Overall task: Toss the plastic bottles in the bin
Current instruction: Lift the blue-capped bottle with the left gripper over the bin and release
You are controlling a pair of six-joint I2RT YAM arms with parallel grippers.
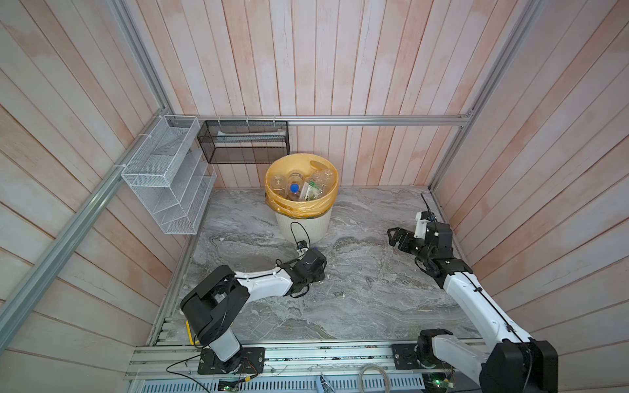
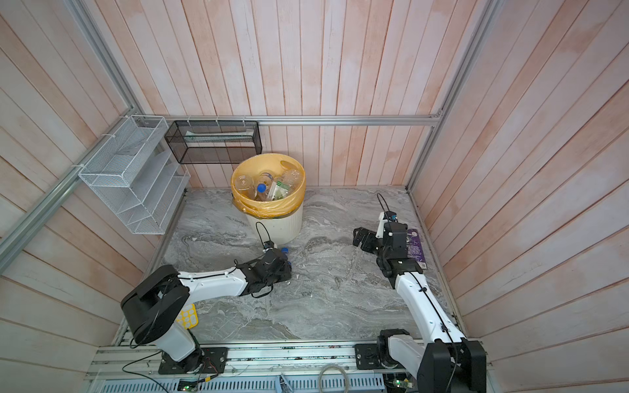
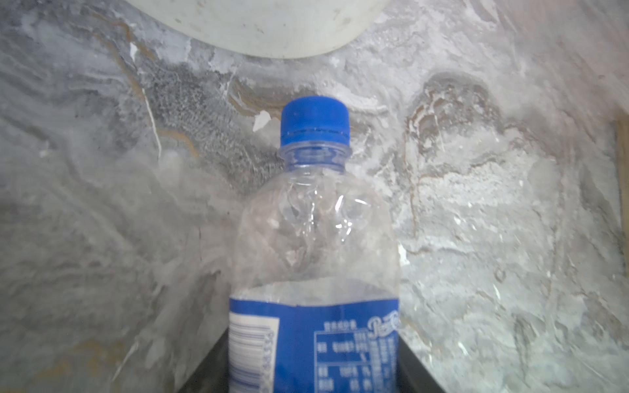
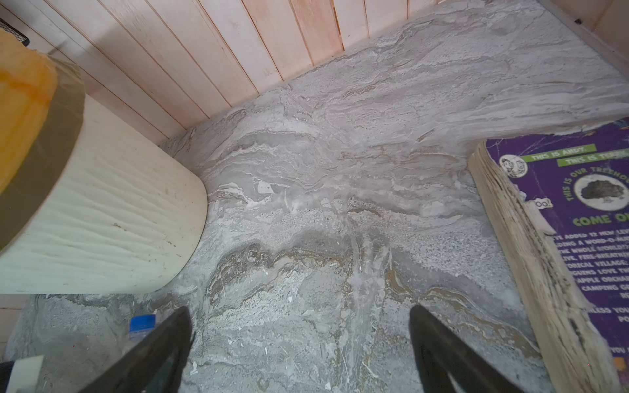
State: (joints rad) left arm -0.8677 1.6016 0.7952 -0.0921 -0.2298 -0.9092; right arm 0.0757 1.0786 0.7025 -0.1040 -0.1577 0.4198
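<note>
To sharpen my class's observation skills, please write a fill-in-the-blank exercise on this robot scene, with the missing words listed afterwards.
1. The bottle gripped by the left gripper has a ____ cap.
2. The right gripper is ____ and holds nothing.
3. The purple thing lying near the right gripper is a ____.
4. The bin already holds several clear plastic ____.
Missing words: blue; open; book; bottles.

I see my clear bottle (image 3: 315,231) with its blue cap (image 3: 315,119) and blue-and-white label (image 3: 323,340), grey veined marble tabletop (image 3: 476,238), the ribbed cream bin (image 4: 102,221) with yellow-orange liner (image 4: 20,112), and a purple book (image 4: 585,238) lettered green and white.
</note>
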